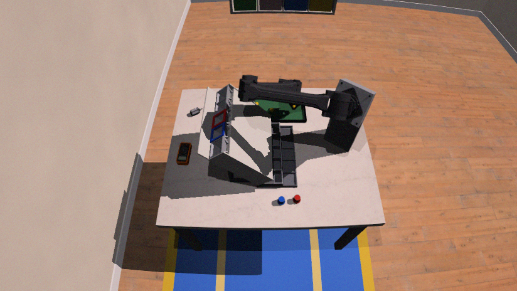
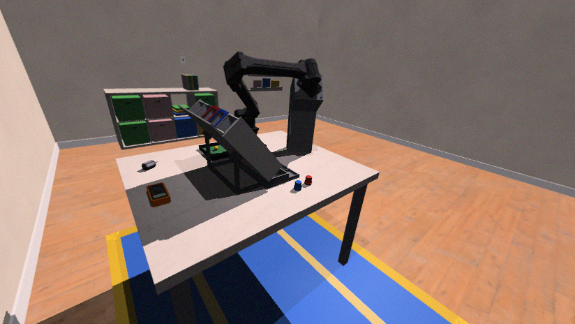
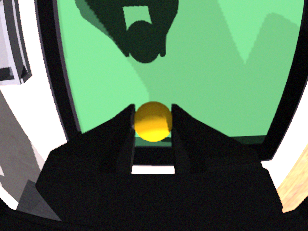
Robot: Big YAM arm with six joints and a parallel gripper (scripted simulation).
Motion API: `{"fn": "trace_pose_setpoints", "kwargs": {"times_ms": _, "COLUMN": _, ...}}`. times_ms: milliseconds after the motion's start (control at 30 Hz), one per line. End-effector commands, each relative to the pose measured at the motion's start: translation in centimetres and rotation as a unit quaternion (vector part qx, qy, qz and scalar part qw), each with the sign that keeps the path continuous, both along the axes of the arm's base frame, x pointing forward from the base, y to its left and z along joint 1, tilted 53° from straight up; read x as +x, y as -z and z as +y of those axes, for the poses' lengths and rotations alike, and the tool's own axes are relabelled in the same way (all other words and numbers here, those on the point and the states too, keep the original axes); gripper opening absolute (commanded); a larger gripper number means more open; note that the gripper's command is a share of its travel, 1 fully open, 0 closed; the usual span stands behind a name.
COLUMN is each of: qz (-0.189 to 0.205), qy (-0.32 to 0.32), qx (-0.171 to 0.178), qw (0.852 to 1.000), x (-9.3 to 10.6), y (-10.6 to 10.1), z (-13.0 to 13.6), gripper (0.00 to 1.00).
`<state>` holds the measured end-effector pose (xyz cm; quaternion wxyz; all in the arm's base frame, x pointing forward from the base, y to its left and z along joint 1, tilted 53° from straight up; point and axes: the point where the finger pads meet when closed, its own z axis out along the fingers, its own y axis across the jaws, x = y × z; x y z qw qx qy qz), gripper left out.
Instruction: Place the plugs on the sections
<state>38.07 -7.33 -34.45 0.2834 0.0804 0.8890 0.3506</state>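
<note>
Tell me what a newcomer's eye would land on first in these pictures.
First comes the tall slanted grey cover in the middle of the table, with a red-banded funnel and a blue-banded funnel along its raised edge. Next is the black arm reaching across to the green tray, its jaws shut on a yellow marble above it. Near the table's front edge the blue plug and red plug stand untouched.

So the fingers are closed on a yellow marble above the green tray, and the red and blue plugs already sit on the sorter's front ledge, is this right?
Not quite. The fingers do hold a yellow marble above the green tray, as the wrist view shows. But the top view shows the red plug and the blue plug on the table, apart from the sorter.
</note>
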Motion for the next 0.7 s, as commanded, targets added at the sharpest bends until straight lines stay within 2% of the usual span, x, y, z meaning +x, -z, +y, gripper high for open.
{"fn": "trace_pose_setpoints", "kwargs": {"times_ms": 0, "qz": 0.011, "qy": 0.009, "qx": 0.006, "qw": 1.000, "x": -1.6, "y": -0.2, "z": -0.4, "gripper": 0.00}}
{"fn": "trace_pose_setpoints", "kwargs": {"times_ms": 300, "qz": 0.005, "qy": 0.008, "qx": 0.003, "qw": 1.000, "x": -1.4, "y": -0.9, "z": -1.0, "gripper": 0.00}}
{"fn": "trace_pose_setpoints", "kwargs": {"times_ms": 500, "qz": 0.004, "qy": 0.008, "qx": 0.003, "qw": 1.000, "x": -2.0, "y": -1.7, "z": -1.7, "gripper": 0.00}}
{"fn": "trace_pose_setpoints", "kwargs": {"times_ms": 667, "qz": 0.003, "qy": 0.009, "qx": 0.002, "qw": 1.000, "x": -3.5, "y": -3.3, "z": -3.4, "gripper": 0.00}}
